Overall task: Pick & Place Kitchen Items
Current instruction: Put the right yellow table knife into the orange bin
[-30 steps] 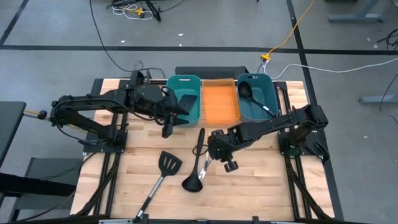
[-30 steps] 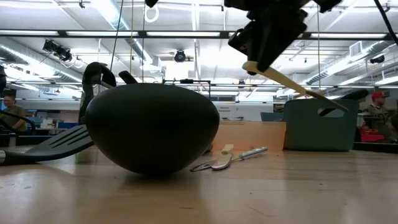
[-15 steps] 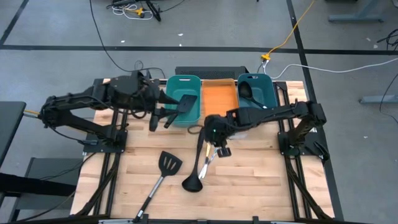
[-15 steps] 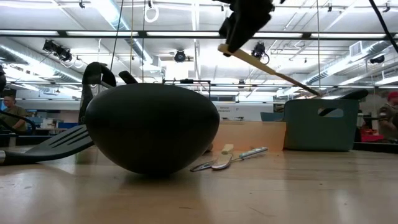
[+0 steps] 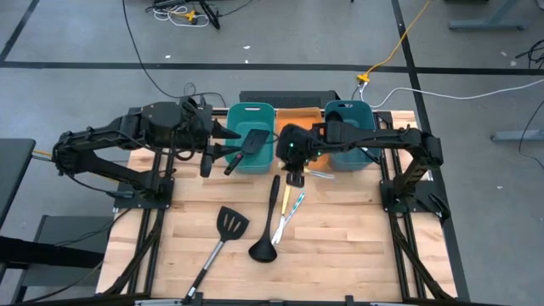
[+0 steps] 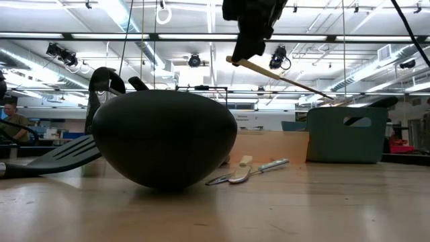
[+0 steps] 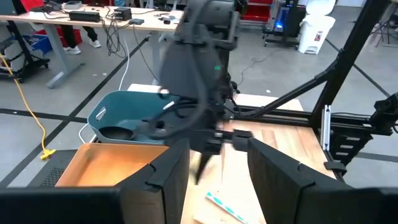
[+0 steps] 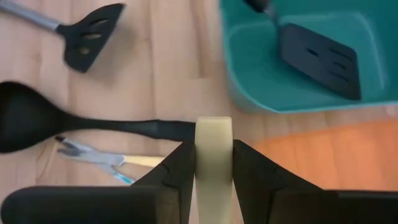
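The right gripper (image 5: 294, 176), clamped on a pale stick (image 8: 214, 149), should centre over the orange bin (image 5: 299, 127) before releasing — left gripper (image 5: 212, 155) open, waiting at the left.

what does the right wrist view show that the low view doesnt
Only the right wrist view: a spatula lying in a teal bin, another spatula on the table, and the ladle's handle.
Only the low view: the ladle's bowl side-on, and the stick slanting down toward the far side.
Both: the right tool shut on a pale stick, and the loose sticks on the table.
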Tool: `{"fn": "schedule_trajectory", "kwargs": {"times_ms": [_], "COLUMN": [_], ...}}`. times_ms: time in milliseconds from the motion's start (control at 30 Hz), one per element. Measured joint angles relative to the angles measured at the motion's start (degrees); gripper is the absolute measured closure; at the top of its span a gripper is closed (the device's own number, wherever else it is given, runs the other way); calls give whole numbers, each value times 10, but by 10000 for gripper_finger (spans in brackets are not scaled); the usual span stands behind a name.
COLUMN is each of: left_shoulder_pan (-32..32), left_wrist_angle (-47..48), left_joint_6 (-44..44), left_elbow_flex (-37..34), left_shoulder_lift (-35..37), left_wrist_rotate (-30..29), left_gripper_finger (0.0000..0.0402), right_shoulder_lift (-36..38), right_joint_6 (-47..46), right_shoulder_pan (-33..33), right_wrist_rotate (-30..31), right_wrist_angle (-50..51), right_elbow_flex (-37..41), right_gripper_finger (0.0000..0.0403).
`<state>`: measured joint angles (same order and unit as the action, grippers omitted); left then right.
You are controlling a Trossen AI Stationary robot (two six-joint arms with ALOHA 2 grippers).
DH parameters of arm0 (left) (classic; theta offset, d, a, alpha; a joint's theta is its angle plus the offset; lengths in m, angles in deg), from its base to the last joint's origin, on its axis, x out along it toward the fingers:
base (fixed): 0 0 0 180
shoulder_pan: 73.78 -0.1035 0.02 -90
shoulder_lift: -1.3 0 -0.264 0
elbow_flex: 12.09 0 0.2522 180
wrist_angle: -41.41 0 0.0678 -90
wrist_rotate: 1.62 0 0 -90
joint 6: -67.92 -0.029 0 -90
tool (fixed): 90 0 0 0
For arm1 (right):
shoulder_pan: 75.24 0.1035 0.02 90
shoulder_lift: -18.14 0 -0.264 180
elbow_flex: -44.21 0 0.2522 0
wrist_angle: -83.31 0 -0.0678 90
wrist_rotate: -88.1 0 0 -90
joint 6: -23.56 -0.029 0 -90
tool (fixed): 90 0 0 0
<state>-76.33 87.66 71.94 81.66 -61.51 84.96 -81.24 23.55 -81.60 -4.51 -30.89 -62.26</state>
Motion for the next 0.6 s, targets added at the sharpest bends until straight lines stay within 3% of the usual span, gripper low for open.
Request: {"fn": "schedule_trajectory", "kwargs": {"times_ms": [600], "left_shoulder_pan": [0], "left_wrist_angle": [0], "left_joint_6": [-15], "left_elbow_flex": [0], "left_shoulder_lift": [0], "left_wrist_rotate": [-18], "left_gripper_finger": [235], "right_shoulder_lift": [0], "right_joint_6": [-125], "right_shoulder_pan": [-147], "right_wrist_rotate": [-27], "right_wrist_angle": [-5], "right_elbow_flex": [0], "right_gripper_finger": [305]}}
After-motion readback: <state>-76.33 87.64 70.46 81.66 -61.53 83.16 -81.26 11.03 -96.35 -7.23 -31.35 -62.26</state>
